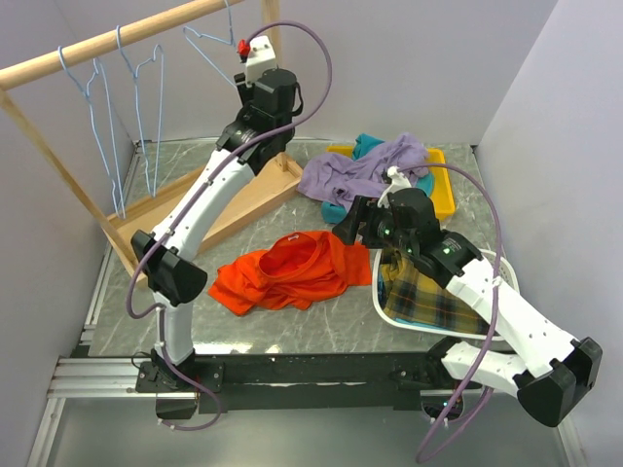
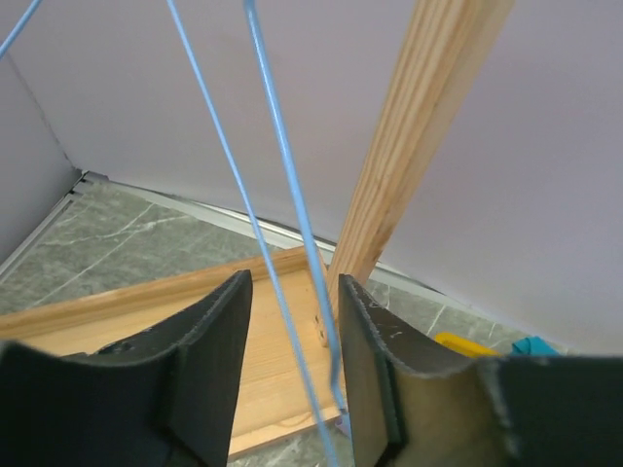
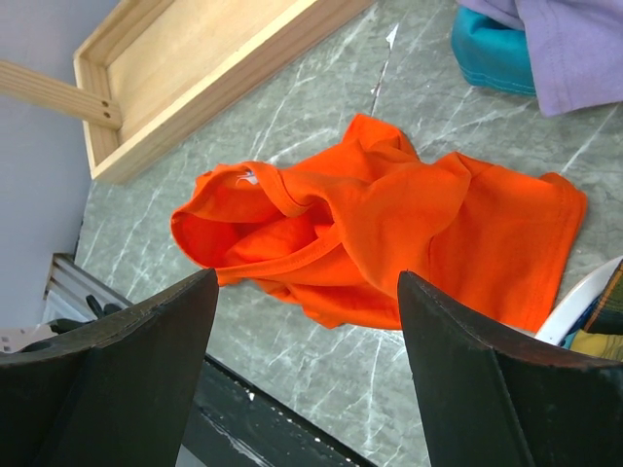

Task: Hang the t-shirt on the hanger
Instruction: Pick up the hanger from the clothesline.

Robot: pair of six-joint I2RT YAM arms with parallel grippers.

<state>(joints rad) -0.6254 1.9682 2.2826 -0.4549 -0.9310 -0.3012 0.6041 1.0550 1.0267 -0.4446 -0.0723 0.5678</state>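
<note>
Right gripper (image 3: 307, 282) hovers wide open well above the table, tilted toward the crumpled orange t-shirt (image 3: 389, 224), which lies on the marbled surface (image 1: 292, 331). Farther back, our left gripper (image 2: 295, 282) straddles the light-blue hanger (image 2: 285, 165), jaws apart, nothing pinched. We fear a sideways nudge could swing that thin wire clear before we clamp it.

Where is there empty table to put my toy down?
Bare marble lies between the orange t-shirt and the black rail at the near edge. The right side is crowded: purple garment, yellow tray, white basket with plaid cloth.
</note>
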